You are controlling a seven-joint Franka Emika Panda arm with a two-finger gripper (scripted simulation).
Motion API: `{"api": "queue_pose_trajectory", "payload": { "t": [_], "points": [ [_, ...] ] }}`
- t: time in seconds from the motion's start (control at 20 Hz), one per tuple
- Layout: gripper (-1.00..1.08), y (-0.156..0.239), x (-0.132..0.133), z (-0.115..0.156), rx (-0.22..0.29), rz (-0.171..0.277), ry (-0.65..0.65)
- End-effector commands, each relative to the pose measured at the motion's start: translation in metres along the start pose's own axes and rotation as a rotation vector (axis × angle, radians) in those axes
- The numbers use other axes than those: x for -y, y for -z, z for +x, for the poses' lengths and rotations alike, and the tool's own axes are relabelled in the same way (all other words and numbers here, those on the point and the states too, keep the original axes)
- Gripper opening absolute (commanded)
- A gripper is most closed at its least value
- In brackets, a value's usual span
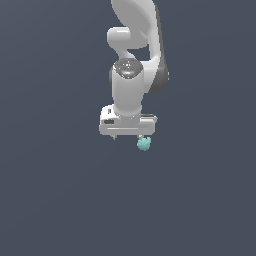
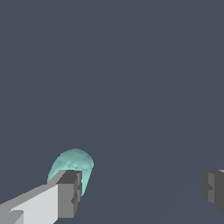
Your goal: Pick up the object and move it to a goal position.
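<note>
The object [image 1: 144, 144] is a small teal lumpy ball just below the white gripper hand, toward the exterior view's right. In the wrist view the object [image 2: 72, 164] sits right beside one grey fingertip [image 2: 70, 194], which hides part of it; I cannot tell whether they touch. My gripper [image 2: 142, 190] is open, its other fingertip [image 2: 214, 188] stands far off, and nothing lies between the two. In the exterior view my gripper [image 1: 128, 137] points straight down, with its fingers mostly hidden under the hand.
A plain dark grey-blue surface fills both views. The white arm [image 1: 132, 50] rises behind the gripper toward the top of the exterior view.
</note>
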State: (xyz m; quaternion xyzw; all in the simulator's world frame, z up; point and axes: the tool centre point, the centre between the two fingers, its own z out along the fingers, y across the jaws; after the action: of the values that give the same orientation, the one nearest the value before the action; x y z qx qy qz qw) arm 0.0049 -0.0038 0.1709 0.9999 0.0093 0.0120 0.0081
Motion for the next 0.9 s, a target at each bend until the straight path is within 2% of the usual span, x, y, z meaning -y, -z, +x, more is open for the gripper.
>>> {"api": "queue_pose_trajectory", "payload": {
  "t": [0.0, 0.45, 0.85],
  "points": [
    [1.00, 0.000, 0.000, 0.000, 0.000, 0.000, 0.000],
    [1.00, -0.002, -0.017, 0.006, 0.004, 0.003, -0.049],
    [1.00, -0.004, -0.015, 0.005, 0.005, 0.003, -0.053]
  ]
}}
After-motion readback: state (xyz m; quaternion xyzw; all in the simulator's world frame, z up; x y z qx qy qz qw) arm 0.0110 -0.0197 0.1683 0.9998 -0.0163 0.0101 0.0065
